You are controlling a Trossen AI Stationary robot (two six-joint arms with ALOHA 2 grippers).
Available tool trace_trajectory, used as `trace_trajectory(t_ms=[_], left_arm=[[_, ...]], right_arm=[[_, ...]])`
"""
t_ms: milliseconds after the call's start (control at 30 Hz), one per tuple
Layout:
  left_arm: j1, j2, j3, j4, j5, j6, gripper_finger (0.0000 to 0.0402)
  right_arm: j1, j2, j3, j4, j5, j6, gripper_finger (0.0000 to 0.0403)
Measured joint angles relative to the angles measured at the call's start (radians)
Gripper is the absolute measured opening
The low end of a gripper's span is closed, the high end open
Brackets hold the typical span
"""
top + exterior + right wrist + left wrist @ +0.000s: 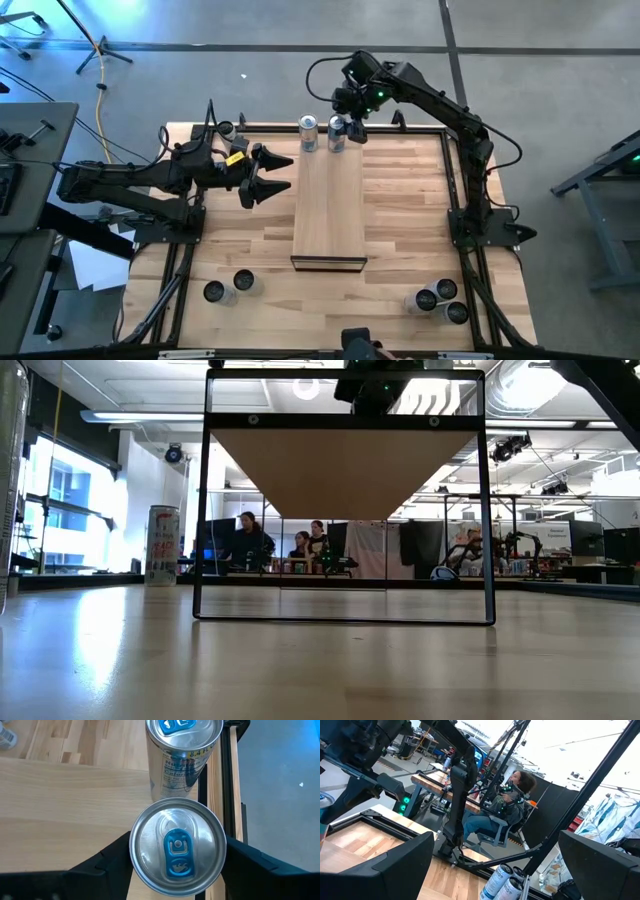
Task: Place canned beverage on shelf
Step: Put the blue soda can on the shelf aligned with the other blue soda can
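Right wrist view: can (177,846) btwn right end effector (177,865) fingers, clamped, on shelf (65,810).

People (305,545) sit at desks beyond the counter (400,210); yellow cable (100,110) trails across the grey floor (560,100).

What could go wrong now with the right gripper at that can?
The right gripper straddles a can at the shelf far end, close beside the first can. Opening or lifting off-line could bump that neighbour. Both stand near the shelf's edge, so a nudge might tip one off.
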Motion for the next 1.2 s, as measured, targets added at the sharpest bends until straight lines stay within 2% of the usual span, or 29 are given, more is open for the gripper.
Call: trace_trajectory(t_ms=[233, 533, 833, 1033, 1200], left_arm=[[0.0, 0.0, 0.0, 0.0, 0.0, 0.0, 0.04], [0.0, 0.0, 0.0, 0.0, 0.0, 0.0, 0.04], [0.0, 0.0, 0.0, 0.0, 0.0, 0.0, 0.04], [0.0, 0.0, 0.0, 0.0, 0.0, 0.0, 0.04], [0.0, 0.0, 0.0, 0.0, 0.0, 0.0, 0.04]], right_arm=[[0.0, 0.0, 0.0, 0.0, 0.0, 0.014, 0.0224], [0.018, 0.0, 0.001, 0.013, 0.044, 0.235, 0.0224], [0.078, -0.002, 0.002, 0.02, 0.193, 0.308, 0.0224], [0.106, -0.002, 0.002, 0.045, 0.292, 0.458, 0.0224], [0.105, -0.001, 0.002, 0.051, 0.325, 0.582, 0.0224]])
